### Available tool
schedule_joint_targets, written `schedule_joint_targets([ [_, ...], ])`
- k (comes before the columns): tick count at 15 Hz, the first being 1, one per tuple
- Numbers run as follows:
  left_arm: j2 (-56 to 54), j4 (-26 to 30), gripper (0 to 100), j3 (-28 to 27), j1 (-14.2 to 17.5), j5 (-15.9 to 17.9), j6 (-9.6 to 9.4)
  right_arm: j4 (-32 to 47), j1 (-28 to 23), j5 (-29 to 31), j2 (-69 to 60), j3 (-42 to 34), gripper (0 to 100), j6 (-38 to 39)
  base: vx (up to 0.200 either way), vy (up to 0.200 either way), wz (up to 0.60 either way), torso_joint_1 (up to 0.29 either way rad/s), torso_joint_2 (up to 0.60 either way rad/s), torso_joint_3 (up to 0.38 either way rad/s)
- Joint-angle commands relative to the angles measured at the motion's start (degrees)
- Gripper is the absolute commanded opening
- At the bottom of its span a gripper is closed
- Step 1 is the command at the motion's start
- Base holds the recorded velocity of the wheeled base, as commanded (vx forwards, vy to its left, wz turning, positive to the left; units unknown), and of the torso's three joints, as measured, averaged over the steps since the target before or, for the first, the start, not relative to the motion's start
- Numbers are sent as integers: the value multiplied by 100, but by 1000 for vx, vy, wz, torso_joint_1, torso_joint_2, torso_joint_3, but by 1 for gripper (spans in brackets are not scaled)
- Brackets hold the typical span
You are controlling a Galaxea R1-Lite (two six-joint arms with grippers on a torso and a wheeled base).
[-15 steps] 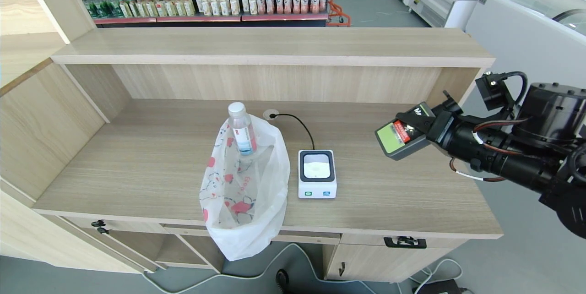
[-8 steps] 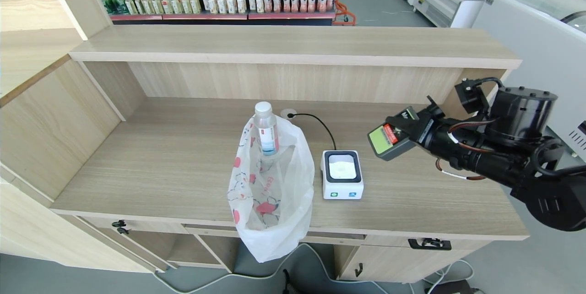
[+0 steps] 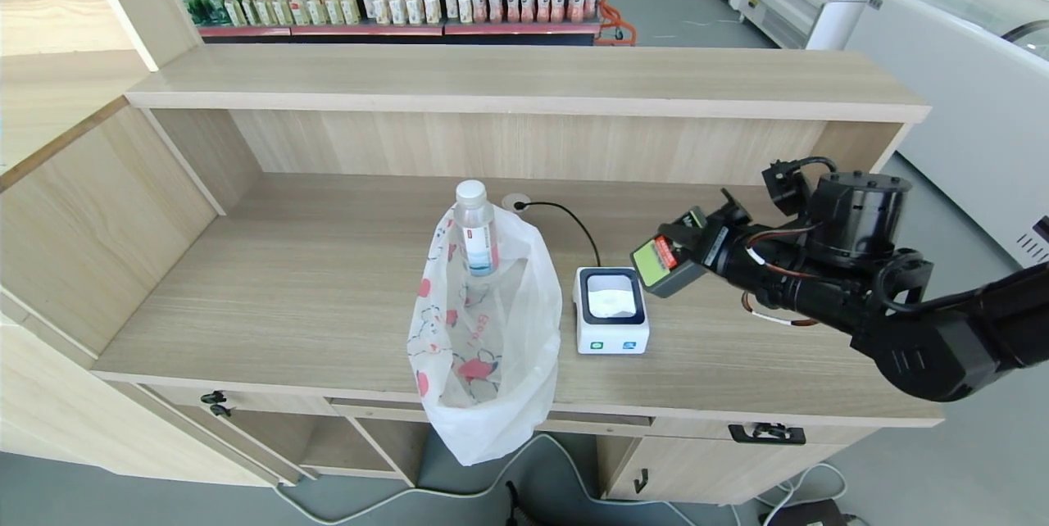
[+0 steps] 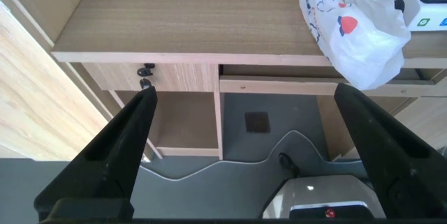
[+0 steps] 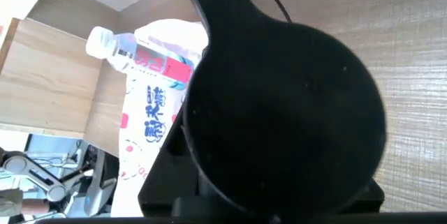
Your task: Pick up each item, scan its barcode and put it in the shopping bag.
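Shopping bag (image 3: pixel 483 362) at front edge of counter (image 3: pixel 287 297); water bottle (image 3: pixel 476 235) already upright inside. Left gripper (image 4: pixel 244 105) high before counter, jaws wide, empty. Right gripper (image 3: pixel 684 247) clamps green box (image 3: pixel 656 264) just beside scanner (image 3: pixel 610 309), probably not yet over window. Scan and bagging left.

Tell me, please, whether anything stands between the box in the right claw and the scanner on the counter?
Nothing visible does. The right claw holds the box in the air just off the scanner's far right corner, with only bare counter between. The cable runs off its far side, clear of that path.
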State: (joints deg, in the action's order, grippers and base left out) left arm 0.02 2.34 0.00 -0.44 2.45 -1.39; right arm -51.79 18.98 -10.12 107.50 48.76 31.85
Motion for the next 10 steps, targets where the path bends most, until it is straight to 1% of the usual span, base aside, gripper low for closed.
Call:
schedule_joint_targets([
  [1, -2, 3, 100, 0, 0, 1, -2, -7, 79, 27, 184, 2, 0, 5, 0, 0, 0, 0, 0, 0],
  [5, -2, 3, 100, 0, 0, 1, -2, -174, 115, 36, 386, -16, 0, -21, 0, 0, 0, 0, 0, 0],
  [10, -2, -6, 100, 0, 0, -8, -2, -218, 115, 27, 553, 46, 0, -232, 0, 0, 0, 0, 0, 0],
])
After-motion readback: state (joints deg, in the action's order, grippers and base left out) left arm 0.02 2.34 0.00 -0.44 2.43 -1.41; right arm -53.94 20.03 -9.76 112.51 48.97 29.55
